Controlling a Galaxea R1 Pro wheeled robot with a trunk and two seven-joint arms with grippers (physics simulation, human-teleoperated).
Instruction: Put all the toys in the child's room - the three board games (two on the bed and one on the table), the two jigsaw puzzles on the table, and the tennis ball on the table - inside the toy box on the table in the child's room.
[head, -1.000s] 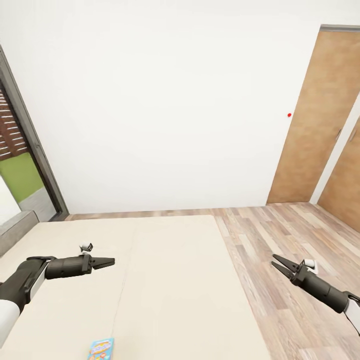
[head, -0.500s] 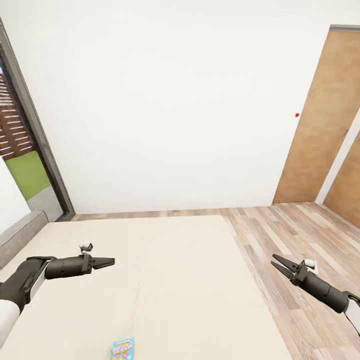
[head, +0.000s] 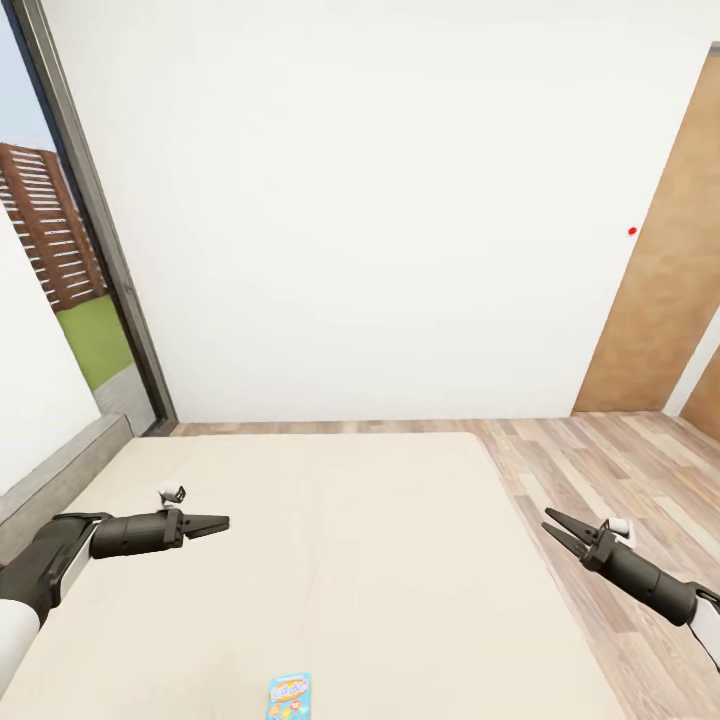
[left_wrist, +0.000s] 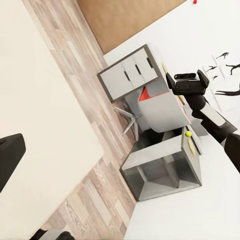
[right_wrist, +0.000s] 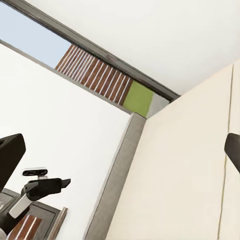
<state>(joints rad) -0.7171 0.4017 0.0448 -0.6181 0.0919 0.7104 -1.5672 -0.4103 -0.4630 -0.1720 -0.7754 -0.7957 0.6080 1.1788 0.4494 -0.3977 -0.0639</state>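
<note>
A light blue cartoon board game (head: 289, 697) lies flat on the beige bed (head: 340, 540), near its front edge. My left gripper (head: 222, 521) hovers open above the bed's left part, well beyond the game. Open too, my right gripper (head: 552, 523) hangs at the bed's right edge over the wood floor. In the left wrist view the white table (left_wrist: 161, 114) with its three-drawer unit (left_wrist: 127, 75) stands across the room. A small yellow-green tennis ball (left_wrist: 188, 133) shows near it, and a red-and-white chair stands at the table. The toy box is out of view.
A white wall (head: 380, 200) runs behind the bed, with a dark-framed window (head: 95, 240) at the left and brown wooden doors (head: 665, 290) at the right. A grey headboard (right_wrist: 116, 185) borders the bed. A grey open cabinet (left_wrist: 160, 170) stands beside the table.
The whole head view has swung leftward, so the window shows more and the doors and the board game sit further right in the picture. Both arms keep their pose.
</note>
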